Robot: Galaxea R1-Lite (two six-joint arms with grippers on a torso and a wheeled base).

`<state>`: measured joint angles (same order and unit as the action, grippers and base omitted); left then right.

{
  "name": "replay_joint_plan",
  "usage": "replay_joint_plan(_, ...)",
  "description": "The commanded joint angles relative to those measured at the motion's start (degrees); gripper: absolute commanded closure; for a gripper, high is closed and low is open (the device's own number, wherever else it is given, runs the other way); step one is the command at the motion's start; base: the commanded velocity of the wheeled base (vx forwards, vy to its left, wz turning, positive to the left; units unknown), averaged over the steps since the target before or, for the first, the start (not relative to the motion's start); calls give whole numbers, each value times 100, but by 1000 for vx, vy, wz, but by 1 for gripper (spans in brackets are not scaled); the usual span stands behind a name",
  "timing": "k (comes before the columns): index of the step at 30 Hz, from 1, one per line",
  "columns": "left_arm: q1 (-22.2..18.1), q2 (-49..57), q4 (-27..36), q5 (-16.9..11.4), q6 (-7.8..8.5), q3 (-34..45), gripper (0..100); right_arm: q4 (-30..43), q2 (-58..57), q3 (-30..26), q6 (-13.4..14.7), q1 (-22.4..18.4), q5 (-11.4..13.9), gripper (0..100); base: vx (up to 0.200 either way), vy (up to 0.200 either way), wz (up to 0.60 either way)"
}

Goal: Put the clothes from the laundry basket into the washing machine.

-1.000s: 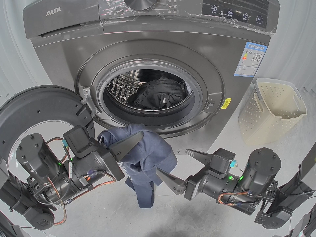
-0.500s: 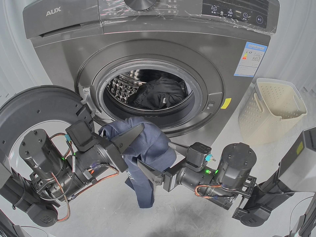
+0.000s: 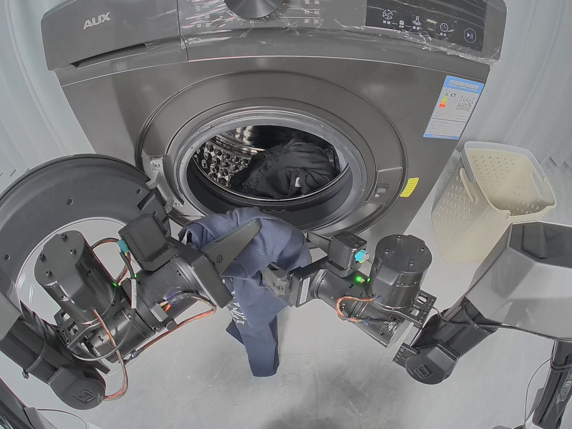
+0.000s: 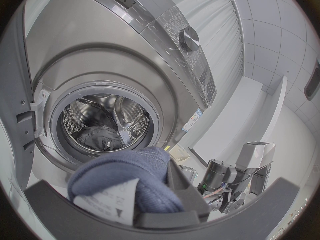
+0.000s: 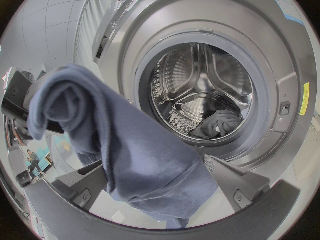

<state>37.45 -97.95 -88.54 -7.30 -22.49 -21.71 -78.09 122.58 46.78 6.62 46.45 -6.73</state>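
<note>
Blue garment [image 5: 140,150] across my right gripper [image 5: 153,162].
Its fingers [image 5: 233,180] stand apart either side of it; dark clothing [image 5: 218,124] lies in the drum [image 5: 186,80].

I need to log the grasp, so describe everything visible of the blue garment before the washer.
The blue garment is soft, knit-looking cloth, bunched at the top and hanging limp in a long fold. A white care label shows at the pinched end, pale print lower down. The left gripper is shut on the upper bunch; the right gripper, open, straddles its side. It hangs outside the washing machine, just below the open drum mouth.
</note>
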Motion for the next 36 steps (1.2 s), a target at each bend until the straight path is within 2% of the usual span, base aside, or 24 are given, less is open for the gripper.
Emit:
replay_joint_plan(1, -1, 13, -5, 36, -10, 0, 100, 13, -23, 42, -3, -233, -4, 0, 0, 0, 0)
replay_joint_plan(13, -133, 57, -5, 45, -10, 0, 100, 198, -1060, -582, -82, -470, 49, 0, 0, 0, 0)
replay_joint_plan(18, -124, 83, -5, 27, -27, 9, 100, 189, -1078, -749, -108, -575, 58, 0, 0, 0, 0)
replay_joint_plan(36, -71, 110, -14, 27, -10, 27, 100, 216, -85, 192, -266, -487, 225, 0, 0, 0, 0)
